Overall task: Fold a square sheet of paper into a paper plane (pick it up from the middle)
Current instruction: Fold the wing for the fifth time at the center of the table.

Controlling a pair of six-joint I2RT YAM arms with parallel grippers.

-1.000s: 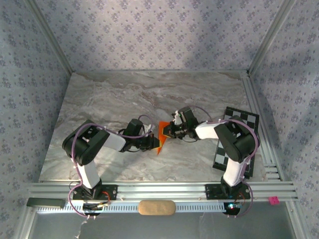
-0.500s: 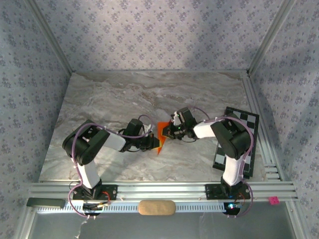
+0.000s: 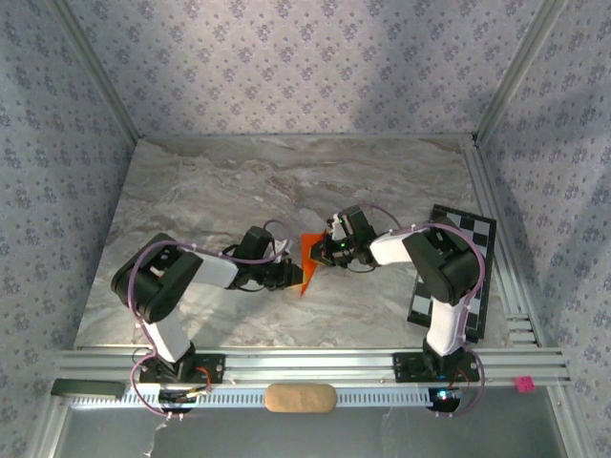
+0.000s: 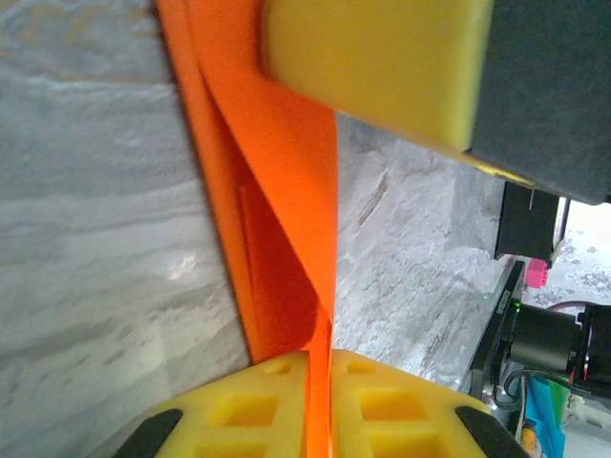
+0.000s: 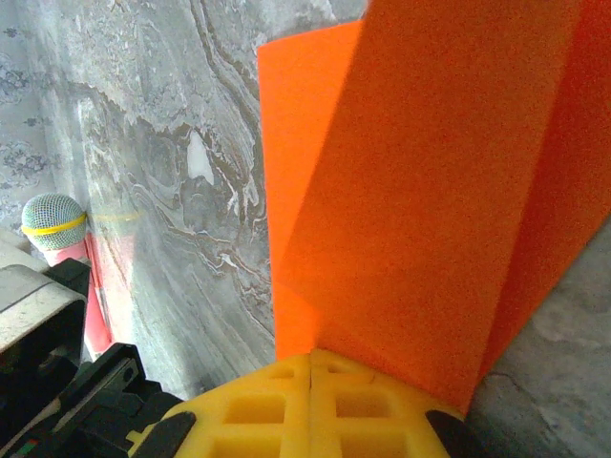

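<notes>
The square sheet of paper (image 3: 307, 256) is folded into a slim bright orange pointed shape, the paper plane, with its tip toward the near edge. It is held just above the marble table (image 3: 210, 191), between both grippers. From the left, my left gripper (image 3: 290, 274) is slightly open around one folded edge; in the left wrist view that edge (image 4: 286, 210) runs between its yellow pads (image 4: 401, 401). From the right, my right gripper (image 3: 325, 253) is shut on the far end. In the right wrist view the orange layers (image 5: 430, 191) fan out from its closed fingertips (image 5: 310, 361).
A black-and-white checkerboard card (image 3: 456, 272) lies at the table's right edge beside the right arm. A tan oblong pad (image 3: 300, 398) rests on the front rail and a small pink piece (image 3: 523, 384) sits at the right of it. Patterned walls close in three sides.
My right gripper has shifted slightly down. The left arm's elbow has dropped a little. Both grippers stay on the orange paper.
</notes>
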